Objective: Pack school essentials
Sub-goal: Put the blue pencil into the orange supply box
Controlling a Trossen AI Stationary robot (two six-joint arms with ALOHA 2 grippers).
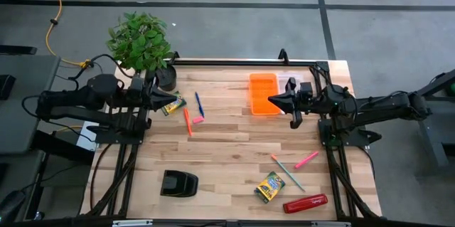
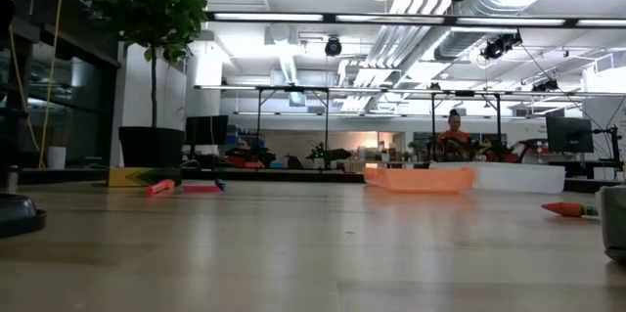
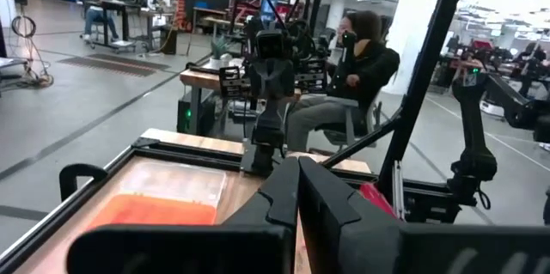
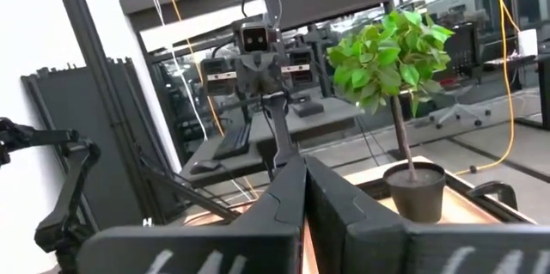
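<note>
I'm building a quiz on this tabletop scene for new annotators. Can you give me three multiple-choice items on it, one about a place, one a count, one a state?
1. Where does the red stapler lie?
A. in the orange tray
B. near the table's front right corner
C. beside the potted plant

2. How many crayon boxes are on the table?
A. two
B. four
C. none

3. How is the left end effector?
A. shut, holding nothing
B. wide open
C. shut on a pen

Answers:
1 B, it lies by the front right edge.
2 A, one box near the plant, one box near the stapler.
3 A, its fingers meet, with nothing between.

Bright overhead ceiling light; soft shadows
</note>
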